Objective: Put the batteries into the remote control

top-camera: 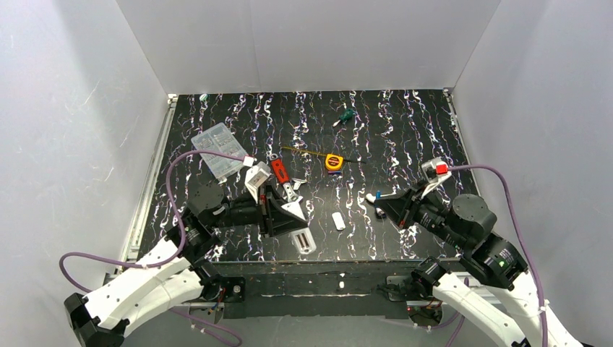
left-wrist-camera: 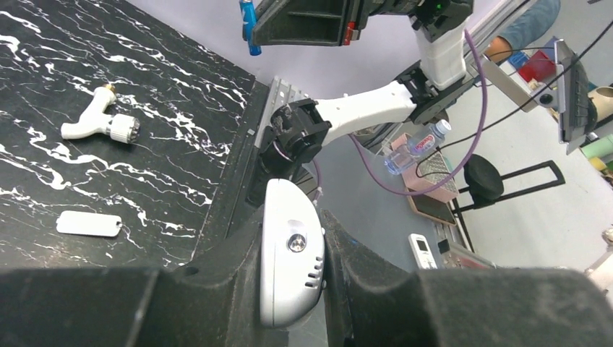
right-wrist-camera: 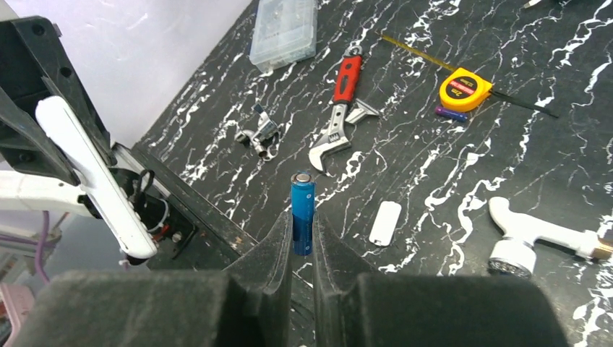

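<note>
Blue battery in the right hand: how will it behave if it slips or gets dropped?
The battery looks rigid and smooth and is gripped by its lower half only, so it may pivot between the fingers. Being round, it would likely roll on the flat table.

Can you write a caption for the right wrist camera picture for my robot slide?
Right gripper fingers pinch a blue battery above the black table, white remote close by.

The right tool [right-wrist-camera: 302, 242] pinches a blue battery [right-wrist-camera: 302, 210] upright. To its left the white remote control [right-wrist-camera: 90, 177] is held tilted, off the table [right-wrist-camera: 419, 159] edge. On the table lie a red-handled wrench [right-wrist-camera: 341, 108], a yellow tape measure [right-wrist-camera: 464, 89] and a small white cover [right-wrist-camera: 385, 223].
</note>
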You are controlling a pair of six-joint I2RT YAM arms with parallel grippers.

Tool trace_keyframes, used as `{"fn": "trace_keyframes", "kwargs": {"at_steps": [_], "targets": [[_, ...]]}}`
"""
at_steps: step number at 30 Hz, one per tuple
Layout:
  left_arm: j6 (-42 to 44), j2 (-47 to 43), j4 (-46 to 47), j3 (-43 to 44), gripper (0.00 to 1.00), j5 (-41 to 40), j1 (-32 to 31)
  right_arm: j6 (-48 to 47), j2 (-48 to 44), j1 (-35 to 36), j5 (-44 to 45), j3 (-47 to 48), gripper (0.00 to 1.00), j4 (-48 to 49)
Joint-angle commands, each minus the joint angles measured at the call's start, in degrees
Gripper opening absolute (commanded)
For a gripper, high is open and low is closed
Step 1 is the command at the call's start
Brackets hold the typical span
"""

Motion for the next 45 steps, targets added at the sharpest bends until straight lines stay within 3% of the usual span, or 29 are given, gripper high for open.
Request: {"fn": "trace_keyframes", "kwargs": {"at_steps": [1,10,15,19,23,33,45], "targets": [[-0.23,0.78,9.13,0.65,0.00,-3.73,-0.19,-4.49,3.85,0.23,0.16,5.89,0.01,-2.73],[-10.35,4.81,22.20,-8.43,0.00,-28.59,-0.17,-12.78,21.53,0.31,-8.59,22.94,0.01,-18.61],[-14.82,9.29,28.71,-9.42,0.00,-34.00,-1.01,-17.12,27.16,2.46,-15.72,30.49,0.01,-25.03],[-17.68,13.14,33.74,-10.13,0.00,-39.50,-3.66,-19.54,31.72,9.57,-13.99,35.42,0.01,-31.19],[-20.88,15.87,36.94,-9.86,0.00,-42.23,-5.77,-20.53,37.25,16.44,-9.44,39.09,0.01,-36.21],[-27.83,14.16,34.18,-10.40,0.00,-49.27,-10.08,-21.59,46.57,16.84,-7.29,49.59,0.01,-42.18],[-34.15,15.52,38.47,-11.33,0.00,-53.41,-11.22,-22.69,54.24,16.84,-10.15,56.91,0.01,-44.40]]}}
